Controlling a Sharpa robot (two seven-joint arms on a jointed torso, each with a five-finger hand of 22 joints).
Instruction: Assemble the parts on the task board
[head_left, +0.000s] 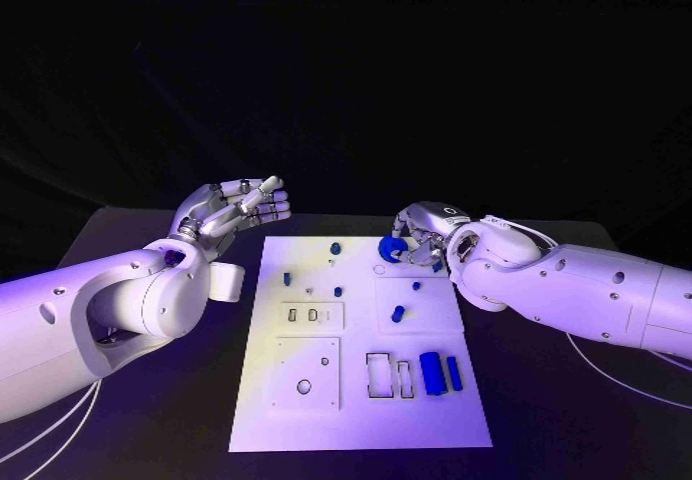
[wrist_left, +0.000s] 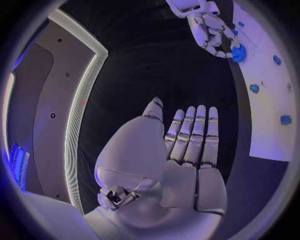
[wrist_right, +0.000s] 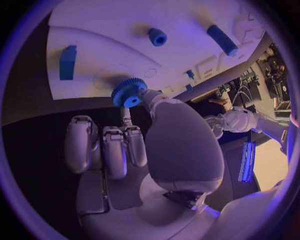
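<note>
Right, blue gear (wrist_right: 129, 92) is pinched at its toothed rim by the right hand (head_left: 420, 240), just above the task board (head_left: 361, 420) near its far right corner. Looks like a light, rigid plastic part; the teeth give bite, so a rim pinch suits, though thin contact could let it twist. Left hand (head_left: 231, 210) is empty, fingers extended, raised off the board's far left corner.

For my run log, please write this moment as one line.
left hand: open, raised beside board | right hand: holds blue gear at far edge of white board | other parts: on board
</note>
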